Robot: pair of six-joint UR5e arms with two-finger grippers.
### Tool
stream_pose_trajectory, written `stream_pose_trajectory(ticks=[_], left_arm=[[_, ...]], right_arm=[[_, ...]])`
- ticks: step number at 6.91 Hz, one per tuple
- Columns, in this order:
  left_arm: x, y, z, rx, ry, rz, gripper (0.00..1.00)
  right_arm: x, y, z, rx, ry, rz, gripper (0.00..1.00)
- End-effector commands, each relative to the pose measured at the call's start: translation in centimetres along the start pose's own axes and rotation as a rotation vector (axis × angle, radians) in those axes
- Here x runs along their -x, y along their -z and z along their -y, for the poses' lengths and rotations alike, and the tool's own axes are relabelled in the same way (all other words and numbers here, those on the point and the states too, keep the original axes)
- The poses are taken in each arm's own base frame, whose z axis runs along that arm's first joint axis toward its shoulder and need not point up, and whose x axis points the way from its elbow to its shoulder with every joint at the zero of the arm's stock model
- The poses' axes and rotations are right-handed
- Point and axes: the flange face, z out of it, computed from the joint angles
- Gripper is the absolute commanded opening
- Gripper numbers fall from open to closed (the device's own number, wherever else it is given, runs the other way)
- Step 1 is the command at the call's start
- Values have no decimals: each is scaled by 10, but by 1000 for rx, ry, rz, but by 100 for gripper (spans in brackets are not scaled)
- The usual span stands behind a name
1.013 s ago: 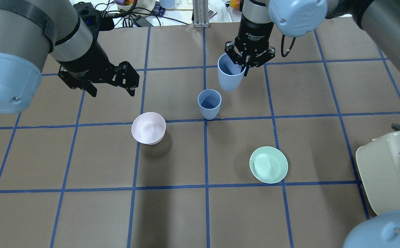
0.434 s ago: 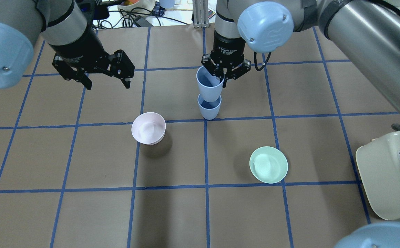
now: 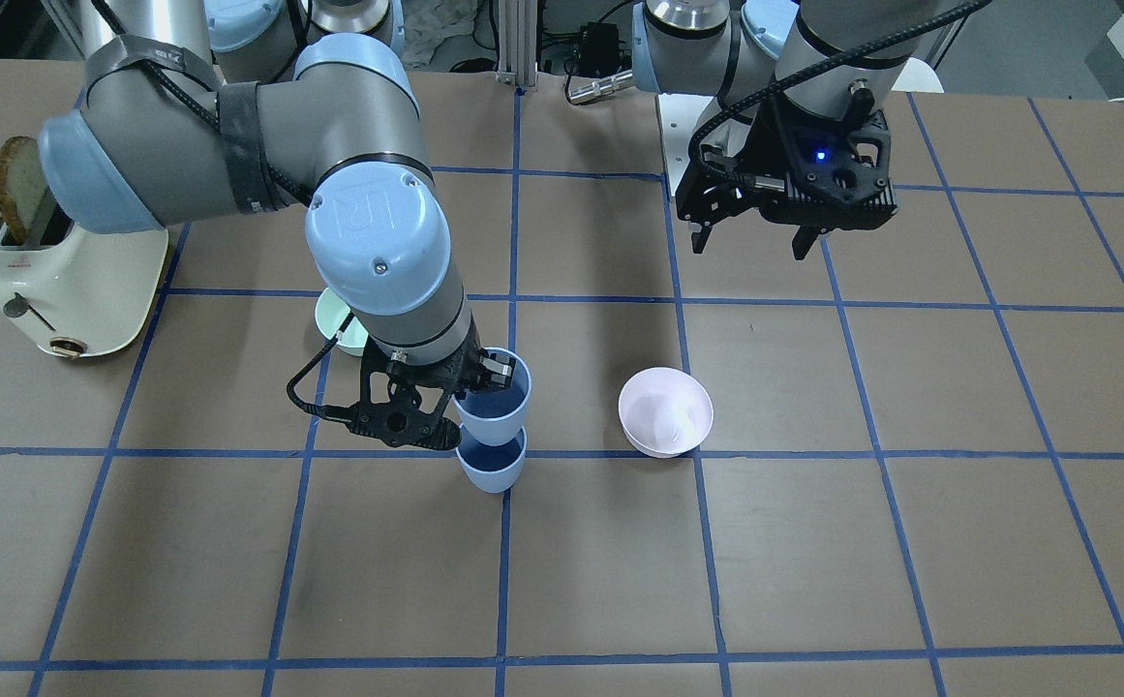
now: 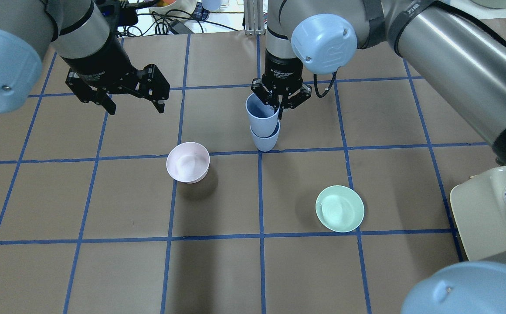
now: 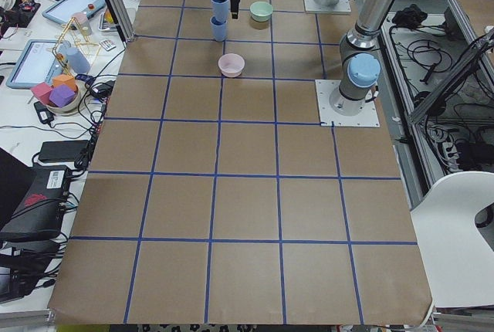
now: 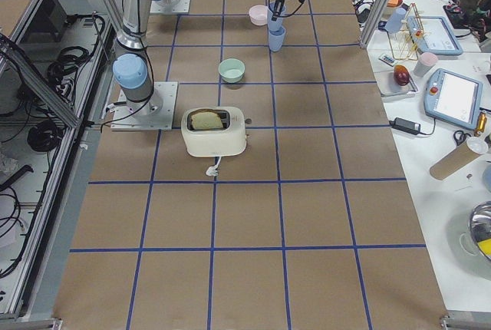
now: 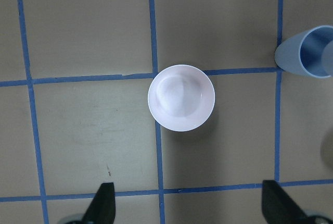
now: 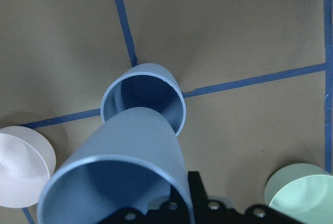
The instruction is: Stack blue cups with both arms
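One blue cup [image 4: 265, 139] stands upright on the table at a tape crossing. My right gripper [image 4: 279, 103] is shut on the rim of the second blue cup [image 4: 261, 114] and holds it slightly tilted, with its base in the mouth of the standing cup. The front view shows the held cup [image 3: 494, 402] over the lower cup [image 3: 492, 471]. The right wrist view shows the held cup [image 8: 119, 182] leading into the lower cup [image 8: 143, 96]. My left gripper [image 4: 136, 108] is open and empty, in the air to the left and apart from the cups.
A pale pink bowl [image 4: 188, 162] sits left of the cups, directly below the left wrist camera [image 7: 181, 98]. A mint-green bowl [image 4: 339, 208] sits at the front right. A cream toaster [image 4: 488, 218] with a bread slice [image 3: 15, 189] stands at the right edge.
My right gripper has carried its blue cup left and down, from beside the standing cup to over it, base into its mouth. My left gripper has drawn back slightly, still open.
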Motion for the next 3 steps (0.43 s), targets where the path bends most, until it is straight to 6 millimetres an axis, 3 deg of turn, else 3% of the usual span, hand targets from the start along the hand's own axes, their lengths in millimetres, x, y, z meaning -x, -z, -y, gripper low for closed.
stream_pose_trajectory(ticks=[1,3], left_arm=[[0,1,-1,-3,0,0,100],[0,1,-1,-1,0,0,100]], right_arm=[[2,-6,4,1,4,-1,0],[4,-15,11,-8,3,4,0]])
